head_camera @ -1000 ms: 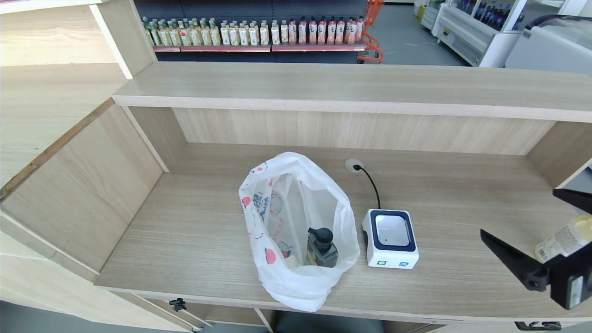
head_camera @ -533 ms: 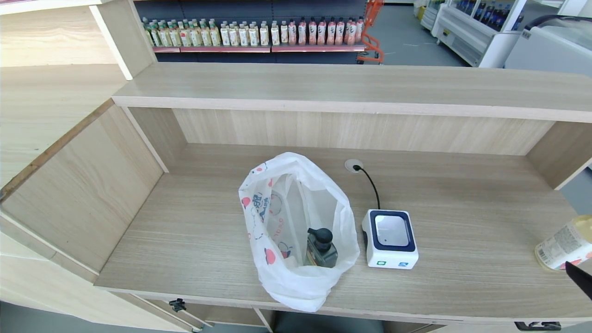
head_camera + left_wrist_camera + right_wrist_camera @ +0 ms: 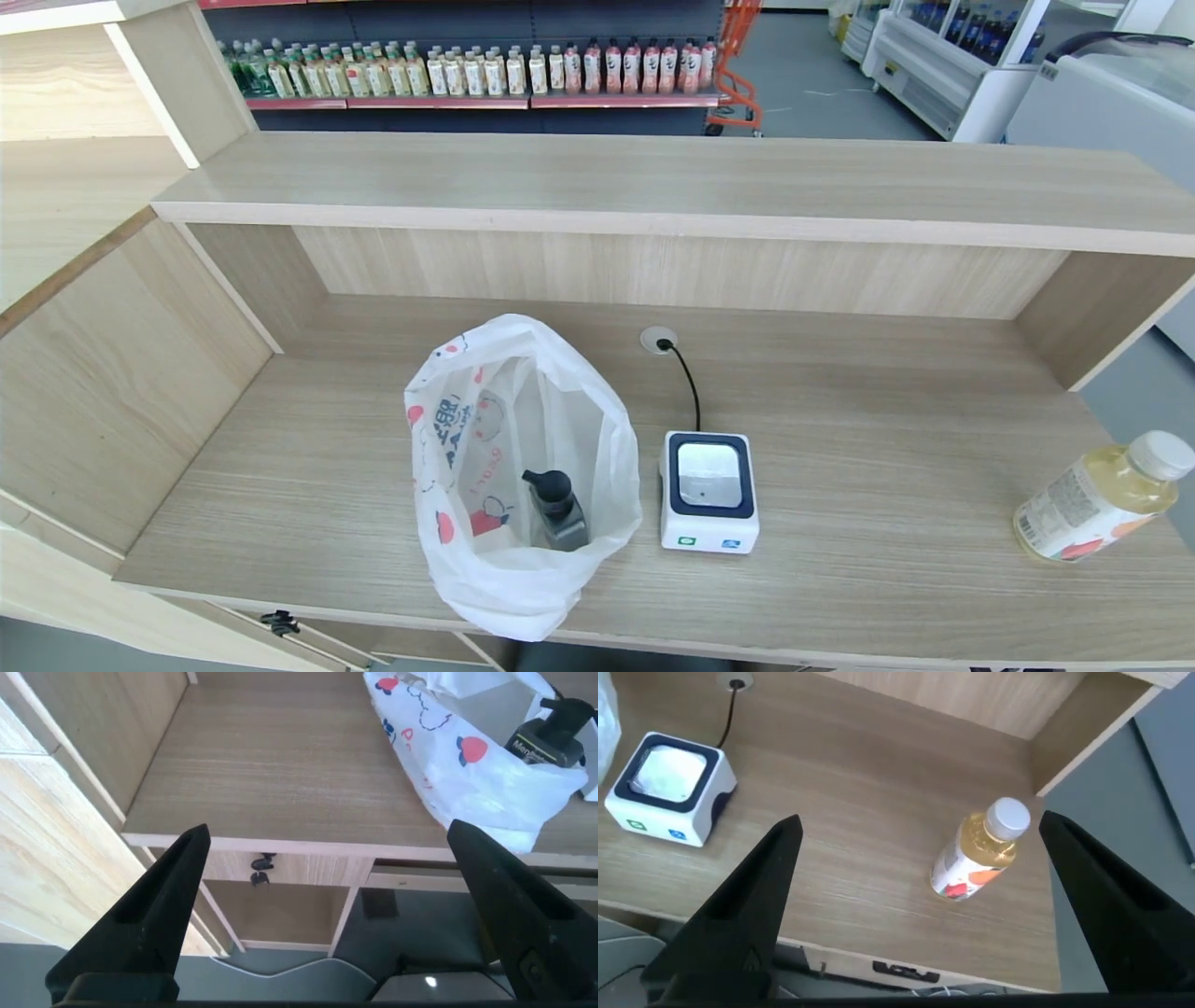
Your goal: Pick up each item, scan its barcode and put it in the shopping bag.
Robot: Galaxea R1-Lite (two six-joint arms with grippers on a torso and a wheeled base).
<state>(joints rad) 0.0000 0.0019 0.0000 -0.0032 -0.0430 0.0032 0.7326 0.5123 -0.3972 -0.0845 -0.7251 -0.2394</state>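
A white shopping bag (image 3: 446,439) with red prints stands open on the wooden counter (image 3: 868,467), left of centre. A dark pump bottle (image 3: 557,511) stands inside it. Just right of the bag sits a white barcode scanner (image 3: 709,491) with its window facing up. A yellow drink bottle (image 3: 1092,499) with a white cap stands upright near the counter's right end. My left gripper (image 3: 327,835) hangs open in front of the counter's front edge, short of the bag (image 3: 467,756). My right gripper (image 3: 922,826) is open above the front edge, with the drink bottle (image 3: 980,854) and scanner (image 3: 668,789) beyond it.
A black cable (image 3: 689,383) runs from the scanner to a port at the counter's back. A raised ledge (image 3: 653,177) closes the back, and a wooden side wall closes the left end. Bare counter lies between scanner and drink bottle.
My right gripper, open around the drink bottle a second ago, has drawn back out of the head view; the bottle stays standing on the counter. The head camera has turned right.
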